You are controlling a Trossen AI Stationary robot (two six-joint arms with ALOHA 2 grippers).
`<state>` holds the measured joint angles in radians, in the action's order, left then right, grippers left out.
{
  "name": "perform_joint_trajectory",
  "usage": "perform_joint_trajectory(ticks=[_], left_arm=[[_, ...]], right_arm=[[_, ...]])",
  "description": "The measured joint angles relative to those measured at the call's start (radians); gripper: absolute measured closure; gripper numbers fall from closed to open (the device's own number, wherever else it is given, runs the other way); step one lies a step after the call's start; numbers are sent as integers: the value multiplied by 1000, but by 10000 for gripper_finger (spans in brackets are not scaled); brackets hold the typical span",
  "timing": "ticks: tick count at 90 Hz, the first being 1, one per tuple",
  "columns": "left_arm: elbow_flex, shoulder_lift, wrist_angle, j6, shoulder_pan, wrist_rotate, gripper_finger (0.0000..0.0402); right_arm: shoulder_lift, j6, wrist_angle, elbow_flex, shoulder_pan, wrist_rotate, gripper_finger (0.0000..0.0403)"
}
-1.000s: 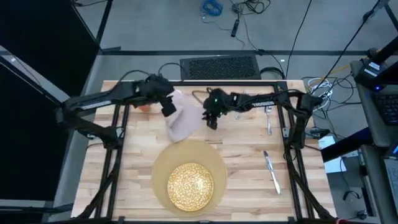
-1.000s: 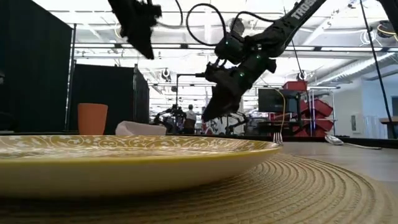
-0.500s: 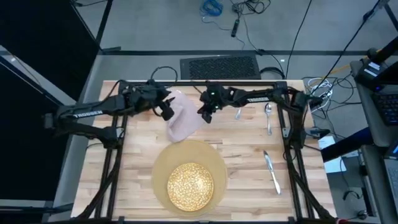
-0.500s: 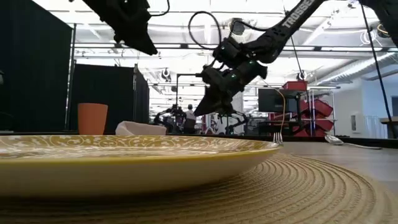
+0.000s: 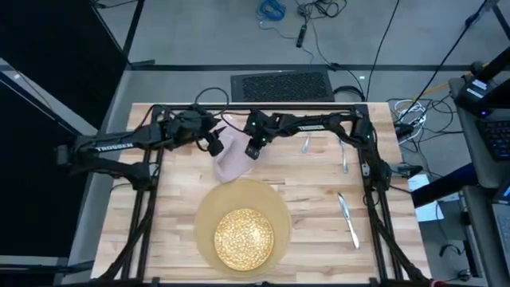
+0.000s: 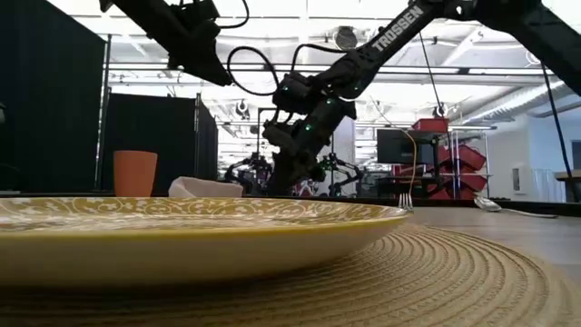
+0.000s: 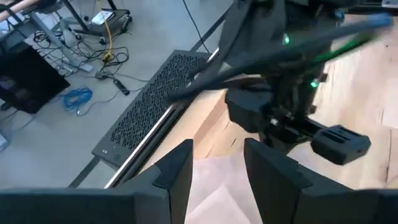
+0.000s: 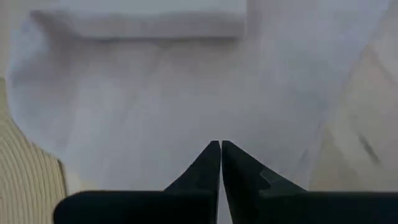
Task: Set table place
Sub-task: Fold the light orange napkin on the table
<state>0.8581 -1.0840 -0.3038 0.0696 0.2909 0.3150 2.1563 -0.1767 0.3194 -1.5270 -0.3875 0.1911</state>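
Right gripper (image 5: 252, 149), jaws pressed together and gripping nothing, is hanging over the napkin (image 5: 233, 156); left gripper (image 5: 213, 144), jaws parted and empty, is hovering alongside.

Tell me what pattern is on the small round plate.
A scrolling, vine-like pattern in yellow and white covers the small round plate, clearest in the low view.

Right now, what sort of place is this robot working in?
Probably a robotics lab or workshop: the table stands on a grey floor strewn with cables, and the low view shows more robot arms and red bins behind.
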Motion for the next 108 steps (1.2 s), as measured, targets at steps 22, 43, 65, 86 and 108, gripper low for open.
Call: perform_joint_trajectory(ticks=[22,43,65,86,108], left_arm=[[0,0,0,17,-12,-33,272],[0,0,10,22,-17,-61,272],[0,0,11,22,-16,-80,272],[0,0,12,22,-17,-81,272],[0,0,12,21,-17,-82,272]], right_arm=[[0,-55,49,-7,-20,-35,403],[0,-66,70,-7,-19,-10,403],[0,-79,116,-7,-19,78,403],[0,-102,168,-7,-19,104,403],[-1,-133,110,-7,-15,145,403]])
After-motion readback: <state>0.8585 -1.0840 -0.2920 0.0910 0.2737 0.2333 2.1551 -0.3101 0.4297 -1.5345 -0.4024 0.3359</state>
